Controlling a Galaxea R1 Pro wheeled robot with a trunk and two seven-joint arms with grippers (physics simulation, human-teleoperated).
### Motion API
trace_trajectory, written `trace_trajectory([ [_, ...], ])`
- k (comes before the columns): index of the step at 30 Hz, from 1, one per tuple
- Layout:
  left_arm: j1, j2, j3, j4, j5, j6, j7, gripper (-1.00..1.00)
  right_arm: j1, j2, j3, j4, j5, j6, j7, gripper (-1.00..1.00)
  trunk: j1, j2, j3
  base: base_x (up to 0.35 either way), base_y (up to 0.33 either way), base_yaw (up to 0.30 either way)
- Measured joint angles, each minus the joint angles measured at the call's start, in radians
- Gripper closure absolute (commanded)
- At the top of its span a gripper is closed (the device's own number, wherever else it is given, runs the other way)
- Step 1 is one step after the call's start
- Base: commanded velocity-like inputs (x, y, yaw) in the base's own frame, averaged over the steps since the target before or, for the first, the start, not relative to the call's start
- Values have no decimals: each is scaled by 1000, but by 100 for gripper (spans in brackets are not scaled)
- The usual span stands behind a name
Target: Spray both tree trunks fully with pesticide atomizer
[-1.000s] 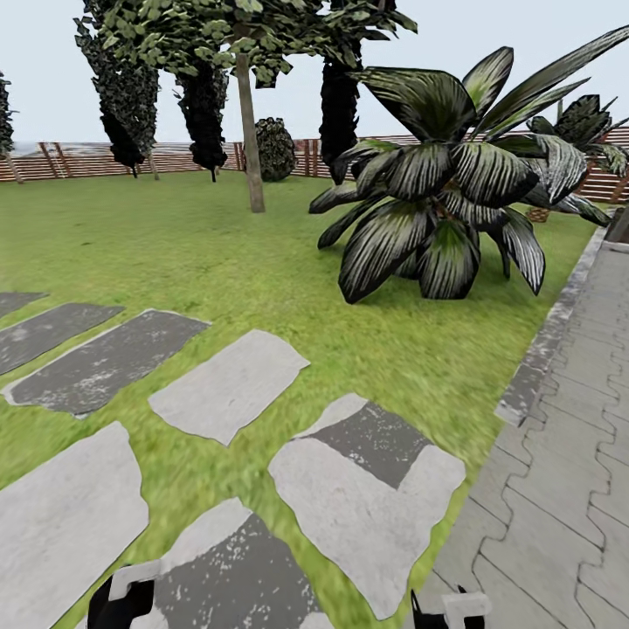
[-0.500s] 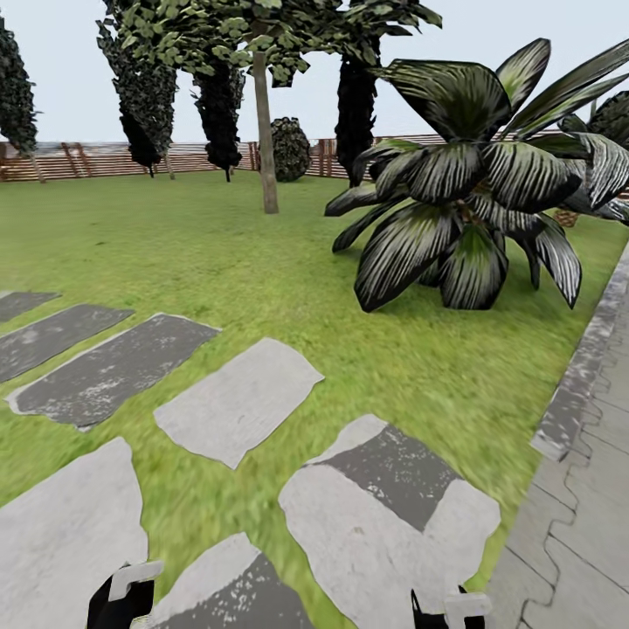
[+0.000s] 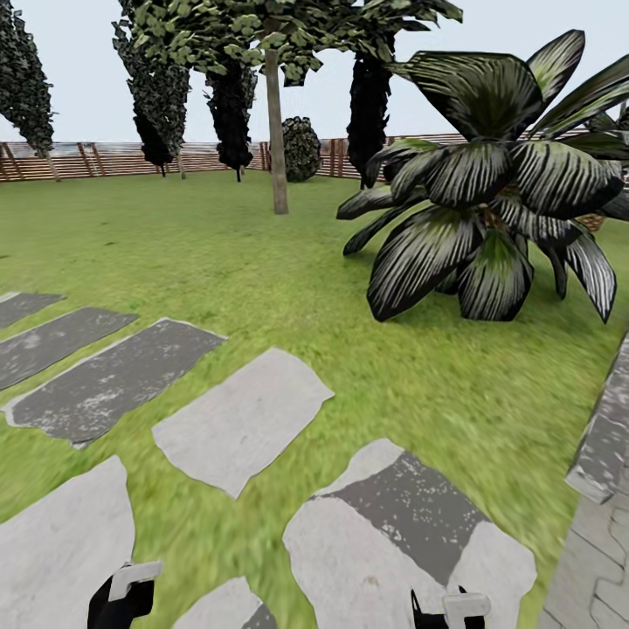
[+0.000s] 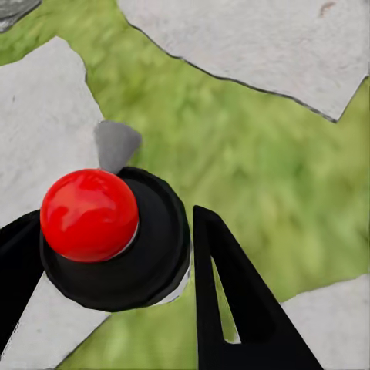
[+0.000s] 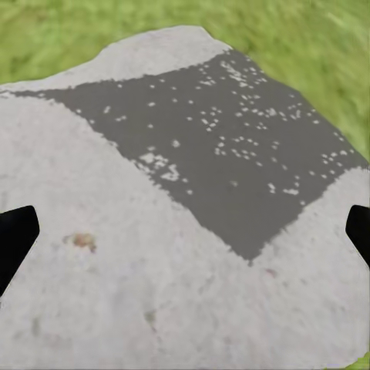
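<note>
fingers of the left gripper (image 4: 108,270) sit closed around the pesticide atomizer (image 4: 116,239), black body pinched between the two dark prongs and its red tip (image 4: 89,214) pointing out over grass and a pale stepping slab (image 4: 254,42). in the right wrist view the right gripper (image 5: 185,231) has its fingertips (image 5: 15,235) far apart at the picture's edges, spread wide and carrying nothing, above a slab with a dark patch (image 5: 223,154). from the head view both grippers peek in at the lower edge, left (image 3: 122,598) and right (image 3: 450,607), low over the stepping slabs (image 3: 240,419). a tree trunk (image 3: 277,131) rises well ahead across the lawn (image 3: 218,253), in front of the slat fence (image 3: 96,159); a striped-leaf palm (image 3: 489,210) spreads nearer on the right. judging by this, the pick-up is done and the robot is on the approach leg, with no white specks on the bark from here. the next move calls for closing in on that trunk, passing left of the palm, then raising the left arm so the red tip faces the bark.
</note>
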Motion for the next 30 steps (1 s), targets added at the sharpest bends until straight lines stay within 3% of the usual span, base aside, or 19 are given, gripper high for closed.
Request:
trace_trajectory([
  [7, 0, 0, 0, 13, 0, -3, 0, 100, 0, 4, 2, 7, 0, 0, 2, -100, 0, 0, 0, 333, 120, 0],
  [11, 0, 0, 0, 23, 1, -4, 0, 100, 0, 6, 2, 44, -1, 0, 2, -100, 0, 0, 0, 323, 143, 0],
  [17, 0, 0, 0, 25, 1, -5, 0, 100, 0, 32, 2, 119, -3, 2, 3, -100, 0, 0, 0, 290, 195, 0],
  [24, 0, 0, 0, 26, 1, -5, 0, 100, 0, 35, 2, 201, -3, 2, 3, -100, 0, 0, 0, 281, 213, 0],
  [30, 0, 0, 0, 26, 1, -5, 0, 100, 0, 44, 2, 218, -6, -20, 3, -100, 0, 0, 0, 280, 213, 0],
])
